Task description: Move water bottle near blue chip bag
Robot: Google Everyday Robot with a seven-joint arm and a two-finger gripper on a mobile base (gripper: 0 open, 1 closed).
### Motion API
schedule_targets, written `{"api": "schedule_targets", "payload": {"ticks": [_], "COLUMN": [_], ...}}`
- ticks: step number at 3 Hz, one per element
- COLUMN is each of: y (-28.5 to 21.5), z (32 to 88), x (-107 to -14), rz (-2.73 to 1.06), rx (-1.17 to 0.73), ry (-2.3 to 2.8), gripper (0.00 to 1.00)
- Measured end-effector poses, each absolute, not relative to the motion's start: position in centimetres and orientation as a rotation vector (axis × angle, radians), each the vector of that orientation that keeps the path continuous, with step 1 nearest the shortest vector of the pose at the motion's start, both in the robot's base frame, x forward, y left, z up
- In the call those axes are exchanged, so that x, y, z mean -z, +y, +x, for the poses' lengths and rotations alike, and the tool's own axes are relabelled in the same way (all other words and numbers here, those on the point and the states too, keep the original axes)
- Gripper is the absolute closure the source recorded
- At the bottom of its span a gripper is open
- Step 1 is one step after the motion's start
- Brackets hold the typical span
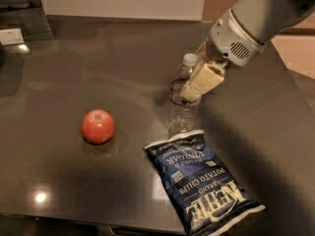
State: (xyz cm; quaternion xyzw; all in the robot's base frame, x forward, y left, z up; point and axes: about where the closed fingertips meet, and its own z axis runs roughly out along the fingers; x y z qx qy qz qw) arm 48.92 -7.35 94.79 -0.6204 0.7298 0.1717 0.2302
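Dark grey glossy tabletop [54,151], with ceiling light glints near the front left edge. Far left at the back sits a small white flat item [10,36]; cannot tell what it is.

Red apple [98,126] sits left of centre on the table, alone and well apart from everything else, with a faint reflection under it.

Water bottle [183,114] is just right of centre and upright. It is clear plastic with a white cap, a dark label band with red trim and a ribbed lower body. Its base is right at the top white sealed end of the bag, either touching it or just beside it. Cannot tell if the base rests on the table or is a hair off it.

Gripper [187,86] is at the bottle's upper body, coming in from the upper right. It is opening around the water bottle at label height. One beige finger [204,77] lies across the bottle's front right side, and the other is mostly hidden behind the bottle near the cap.

Blue chip bag [202,181] lies flat at the front, right of centre. It is navy and crinkly, and its white lettering reads upside down from this view. It runs diagonally, with its near end at the table's front edge and its far end at the bottle's base.

White and grey arm [256,18] enters from the top right corner, with a vented wrist housing just above the fingers.
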Motion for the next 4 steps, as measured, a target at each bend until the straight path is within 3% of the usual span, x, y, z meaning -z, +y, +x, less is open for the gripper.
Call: {"api": "schedule_targets", "payload": {"ticks": [3,4], "y": [-7.18,-7.04], "z": [48.08,48.04], "x": [-94.48,-94.53], "rz": [-1.713,-1.715], "rx": [-0.45,-0.448], "ry": [1.995,1.992], "gripper": [0.13,0.0]}}
